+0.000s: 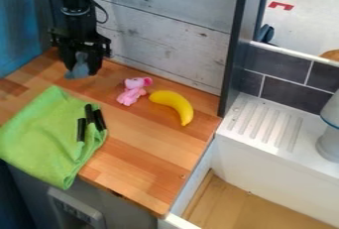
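One blue-grey item (80, 68) is resting in the grasp of the jaws, which are standing narrow around it, above the rear left part of the wooden counter (136, 139) as the camera is viewing it. Whether its lower end is touching the surface is not clear. Handling is calling for even, moderate pressure, since the item is looking soft and is likely to fold or slip. For a lift, confirm clearance below before any sideways travel. For a release, bring the lower end into contact, then open gradually. A low path to the right is risking contact with the pink toy (132, 91) and the banana (173, 105); a low path forward is risking snagging the green cloth (46, 139) or shifting the black pieces (81, 129) on it. The black arm (71, 5) is descending in line from the top edge, with the jaws pointing nearly straight down.
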You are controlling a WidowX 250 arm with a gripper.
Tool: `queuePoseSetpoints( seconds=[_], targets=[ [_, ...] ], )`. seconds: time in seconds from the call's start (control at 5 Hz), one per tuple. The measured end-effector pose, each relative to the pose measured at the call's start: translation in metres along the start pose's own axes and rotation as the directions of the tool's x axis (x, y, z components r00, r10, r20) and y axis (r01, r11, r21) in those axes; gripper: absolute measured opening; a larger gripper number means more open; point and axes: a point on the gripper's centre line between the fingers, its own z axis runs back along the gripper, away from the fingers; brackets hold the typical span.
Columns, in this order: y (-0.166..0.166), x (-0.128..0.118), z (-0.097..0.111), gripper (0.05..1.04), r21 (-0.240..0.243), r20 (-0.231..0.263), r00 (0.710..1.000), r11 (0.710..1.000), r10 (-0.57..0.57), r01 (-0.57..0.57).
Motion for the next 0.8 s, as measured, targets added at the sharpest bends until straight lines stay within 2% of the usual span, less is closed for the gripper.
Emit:
queuePoseSetpoints(
  seconds=[0.2,0.4,0.6,0.8],
  targets=[
    [0.001,0.014,-0.014,0.671,0.015,0.028,0.998,0.998,0.060,-0.061],
    [0.001,0.023,-0.030,0.671,0.051,0.018,0.997,0.996,0.076,-0.076],
    [0.002,0.028,-0.035,0.708,0.061,0.018,0.993,0.991,0.114,-0.115],
    [0.004,0.030,-0.035,0.977,-0.029,0.029,0.982,0.982,0.185,-0.184]
  ],
)
